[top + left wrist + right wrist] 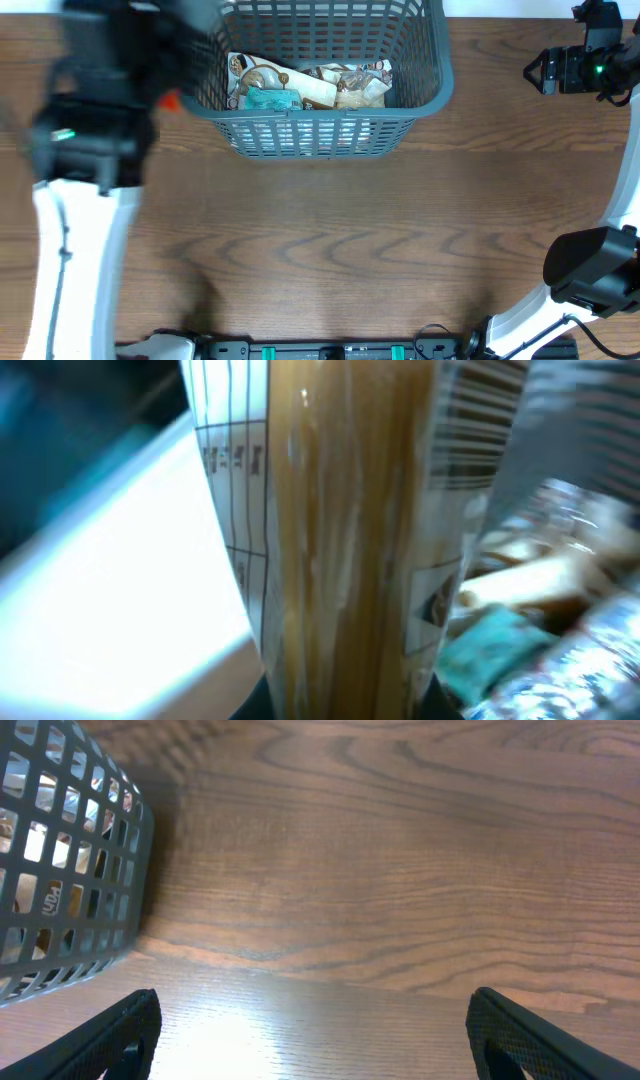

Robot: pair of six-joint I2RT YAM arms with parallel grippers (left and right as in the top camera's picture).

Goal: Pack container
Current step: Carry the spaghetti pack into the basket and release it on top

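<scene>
At 10 o'clock over the table [330, 240], the blurred left gripper [178, 92] is seen clamped on a clear packet [340, 540] of brownish strands, just beside the left wall of the container [320, 135]. The container is set at 12 o'clock and is loaded with wrapped packets [340, 88]. At 2 o'clock the right gripper [312, 1020] is held spread wide, nothing between its fingers.

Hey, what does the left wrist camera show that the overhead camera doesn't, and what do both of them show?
Only left wrist: a blurred close-up of a clear packet of long brown strands, with a barcode and printed label. Only overhead: the whole container, the wooden table, and the open right gripper off to the side. Both: the teal packet and the pale wrappers beside it in the container.
</scene>
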